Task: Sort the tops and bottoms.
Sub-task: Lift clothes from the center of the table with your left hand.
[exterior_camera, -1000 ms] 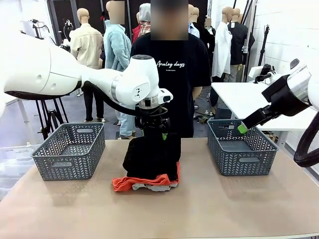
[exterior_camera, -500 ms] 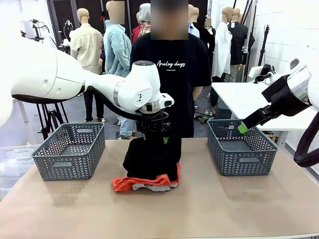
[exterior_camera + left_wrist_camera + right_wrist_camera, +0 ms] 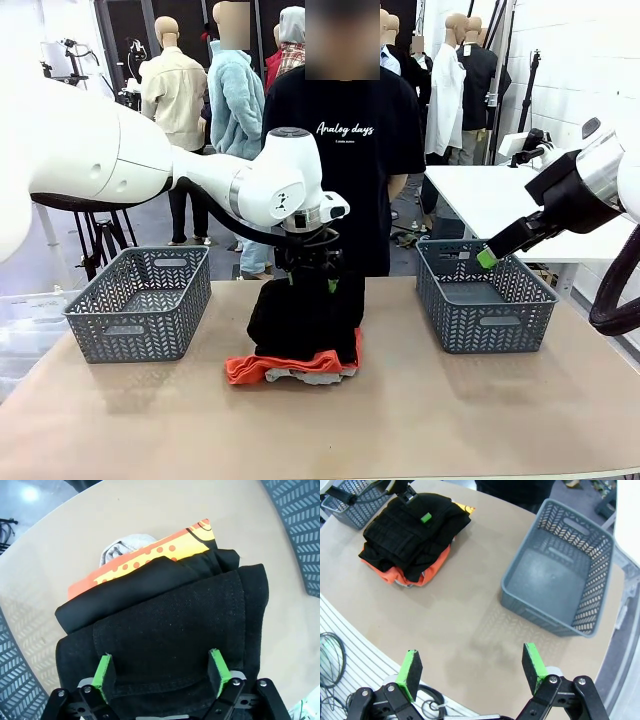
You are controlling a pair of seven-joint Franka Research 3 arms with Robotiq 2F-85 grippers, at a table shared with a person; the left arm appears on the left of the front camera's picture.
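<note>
The bench is carrying a left basket at nine o'clock of the clothes pile and a right basket at three o'clock. The black bottoms are lying on top of the pile at the bench's middle, covering the orange T-shirt. Its edge is peeking out at six o'clock, with the light grey shirt showing under it. The left jaws are standing open, straddling the bottoms' twelve o'clock edge, green pads against the fabric. The right jaws are hanging open in the air, near the right basket.
</note>
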